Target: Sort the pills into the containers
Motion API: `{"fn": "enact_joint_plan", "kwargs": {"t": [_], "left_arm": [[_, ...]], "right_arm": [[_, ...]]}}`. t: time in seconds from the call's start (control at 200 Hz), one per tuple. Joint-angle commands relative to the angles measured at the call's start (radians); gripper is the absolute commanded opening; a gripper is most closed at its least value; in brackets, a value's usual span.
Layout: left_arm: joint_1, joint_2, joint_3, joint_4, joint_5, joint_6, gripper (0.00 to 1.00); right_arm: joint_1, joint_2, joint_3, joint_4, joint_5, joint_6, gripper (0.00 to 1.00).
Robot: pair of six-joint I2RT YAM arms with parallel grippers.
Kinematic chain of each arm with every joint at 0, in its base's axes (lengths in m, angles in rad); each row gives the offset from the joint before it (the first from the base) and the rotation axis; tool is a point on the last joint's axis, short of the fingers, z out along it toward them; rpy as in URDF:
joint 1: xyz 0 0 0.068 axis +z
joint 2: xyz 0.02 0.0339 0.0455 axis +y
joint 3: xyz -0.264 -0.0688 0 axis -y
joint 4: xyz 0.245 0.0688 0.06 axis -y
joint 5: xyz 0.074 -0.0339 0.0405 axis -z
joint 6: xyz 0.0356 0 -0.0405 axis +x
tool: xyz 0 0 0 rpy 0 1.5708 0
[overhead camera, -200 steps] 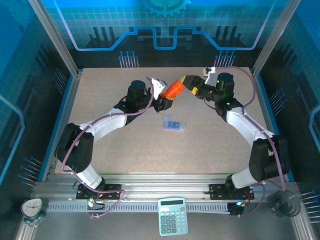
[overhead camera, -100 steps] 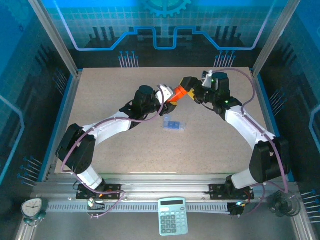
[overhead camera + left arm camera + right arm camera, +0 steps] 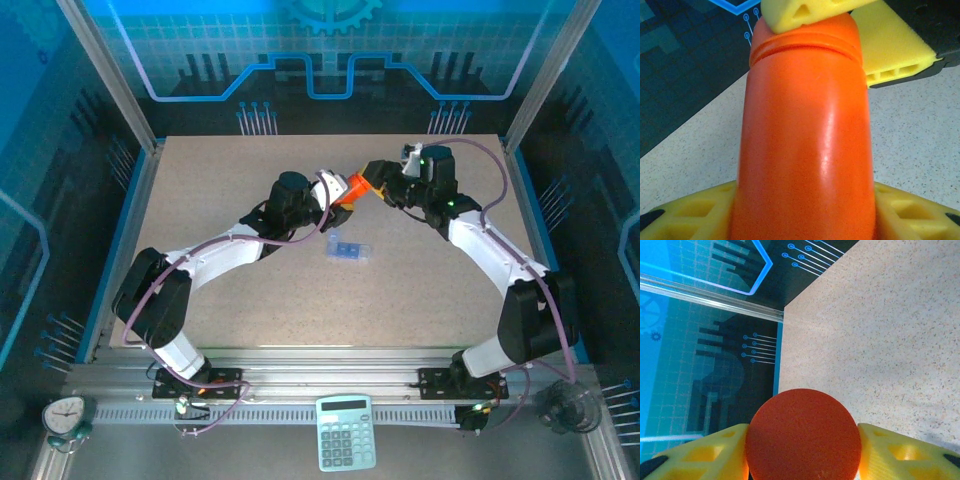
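Bright, even overhead light leaves soft shadows on the surface (image 3: 420, 290). A glare streak runs down the orange bottle (image 3: 805, 135), slightly blurred up close.

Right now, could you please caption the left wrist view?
Left gripper holds an orange cylindrical plastic bottle; right gripper clamps its orange cap.

Speckled beige tabletop (image 3: 250, 300), blue circuit-patterned walls (image 3: 330, 60), aluminium frame (image 3: 105, 70)
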Motion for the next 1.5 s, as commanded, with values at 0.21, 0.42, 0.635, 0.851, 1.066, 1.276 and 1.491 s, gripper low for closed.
{"fn": "enact_joint_plan", "kwargs": {"t": [0.21,0.42,0.635,0.851,1.066,1.276,1.491], "left_arm": [[-0.008,-0.003,0.036,-0.004,0.050,0.001,0.00],[0.050,-0.036,0.056,-0.075,0.291,-0.100,0.00],[0.100,-0.044,0.064,-0.066,0.516,-0.241,0.00],[0.100,-0.026,0.080,-0.051,0.527,-0.268,0.00],[0.100,-0.018,0.081,-0.032,0.485,-0.263,0.00],[0.100,-0.033,0.045,-0.018,0.455,-0.245,0.00],[0.102,-0.072,-0.029,0.036,0.382,-0.257,0.00]], "right_arm": [[-0.020,0.046,0.026,0.100,-0.106,-0.085,0.40],[-0.098,0.028,-0.036,0.338,-0.222,-0.303,0.40],[-0.144,0.031,-0.079,0.505,-0.356,-0.353,0.40],[-0.144,0.023,-0.095,0.546,-0.351,-0.279,0.46],[-0.138,0.017,-0.097,0.570,-0.313,-0.150,0.43],[-0.155,-0.013,-0.101,0.435,-0.196,-0.200,0.43],[-0.179,-0.034,-0.124,0.161,-0.002,-0.356,0.43]]}}
